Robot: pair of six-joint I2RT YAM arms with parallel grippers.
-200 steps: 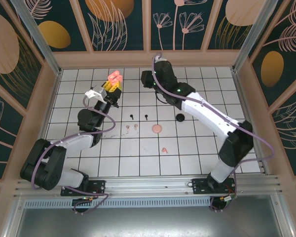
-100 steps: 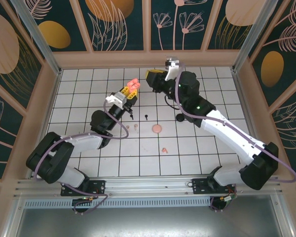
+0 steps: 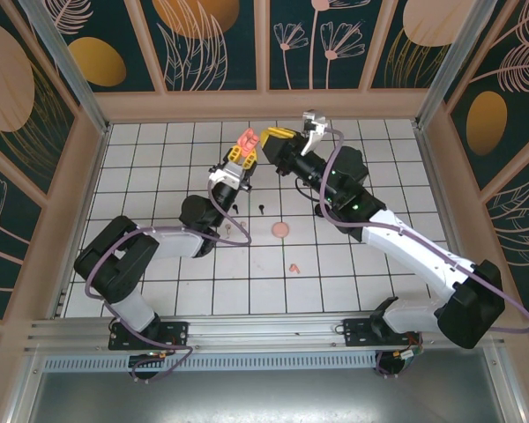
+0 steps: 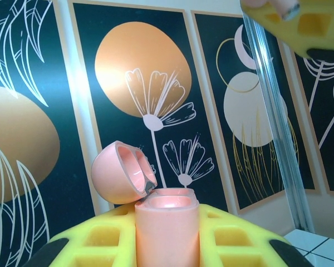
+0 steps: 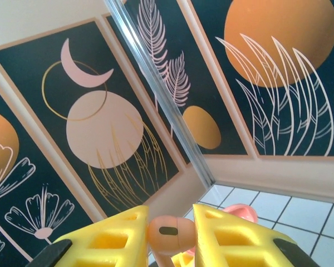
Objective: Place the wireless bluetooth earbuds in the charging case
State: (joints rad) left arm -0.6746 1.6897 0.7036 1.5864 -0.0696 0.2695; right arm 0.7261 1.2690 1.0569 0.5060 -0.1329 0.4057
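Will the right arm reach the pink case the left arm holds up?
Probably yes: the right gripper, pinching a pink earbud, is beside the open case in the left gripper, with nothing between them.

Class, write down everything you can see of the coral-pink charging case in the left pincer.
The charging case is a small, rounded coral-pink capsule, smooth and glossy like plastic. Its domed lid is flipped open on a hinge at one side, showing a hollow inside. The left pincer clamps its body between yellow fingers, holding it above the tiled table. The right pincer, gripping a matching earbud, is close by, not touching.
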